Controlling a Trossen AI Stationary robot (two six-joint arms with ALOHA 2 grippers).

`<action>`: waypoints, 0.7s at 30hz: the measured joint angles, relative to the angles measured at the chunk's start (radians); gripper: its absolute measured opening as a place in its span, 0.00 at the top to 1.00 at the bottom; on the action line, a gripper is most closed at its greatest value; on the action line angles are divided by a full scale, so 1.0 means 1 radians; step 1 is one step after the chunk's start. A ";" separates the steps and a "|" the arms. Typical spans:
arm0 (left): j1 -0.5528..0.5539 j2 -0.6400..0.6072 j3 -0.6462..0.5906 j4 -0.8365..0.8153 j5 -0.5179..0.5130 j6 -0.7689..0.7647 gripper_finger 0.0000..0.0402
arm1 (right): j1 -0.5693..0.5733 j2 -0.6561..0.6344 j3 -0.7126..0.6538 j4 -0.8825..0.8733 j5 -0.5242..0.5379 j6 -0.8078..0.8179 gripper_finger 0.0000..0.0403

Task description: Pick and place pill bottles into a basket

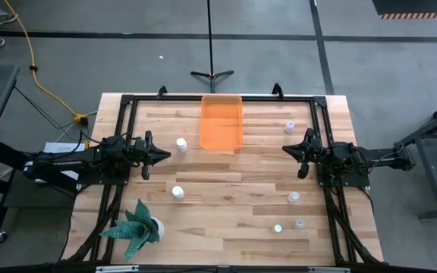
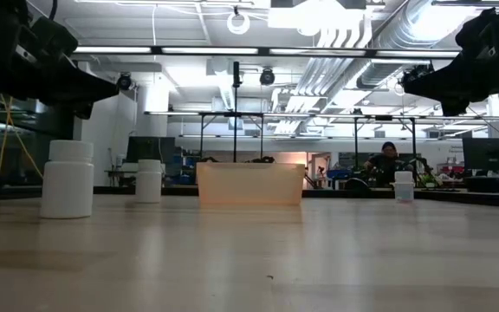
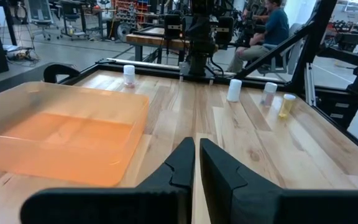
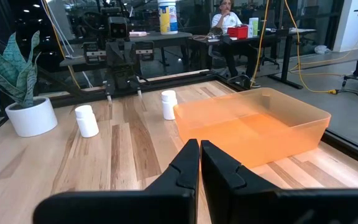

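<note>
The orange basket point(image 1: 221, 121) stands at the table's far middle; it also shows in the left wrist view point(image 3: 61, 140) and the right wrist view point(image 4: 253, 127). White pill bottles stand upright on their bases: one by the basket's left point(image 1: 181, 144), one at left middle point(image 1: 177, 192), one at far right point(image 1: 290, 126), and three at near right point(image 1: 294, 197) point(image 1: 278, 227) point(image 1: 300, 224). My left gripper point(image 1: 167, 154) is slightly open and empty, held above the table at its left. My right gripper point(image 1: 285, 149) is shut and empty at the right.
A green spiky plant in a white pot point(image 1: 139, 226) stands at the near left corner. A black frame point(image 1: 222, 96) runs around the table's edges. A stand point(image 1: 212, 73) is on the floor behind the table. People sit in the room beyond point(image 3: 272, 25).
</note>
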 joint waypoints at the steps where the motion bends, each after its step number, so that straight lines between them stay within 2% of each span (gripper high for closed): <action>1: 0.000 0.000 0.000 0.001 0.000 0.000 0.84 | 0.000 0.000 0.000 0.002 0.000 0.000 0.98; 13: 0.000 0.000 0.000 -0.004 -0.005 0.000 0.84 | -0.002 0.000 -0.005 0.083 0.011 -0.028 0.98; 18: 0.000 0.000 0.000 -0.007 -0.022 0.000 0.84 | -0.002 0.001 -0.003 0.175 0.012 -0.109 0.97; 21: 0.000 0.000 0.000 -0.007 -0.055 0.000 0.84 | -0.002 0.001 -0.003 0.230 0.016 -0.157 0.93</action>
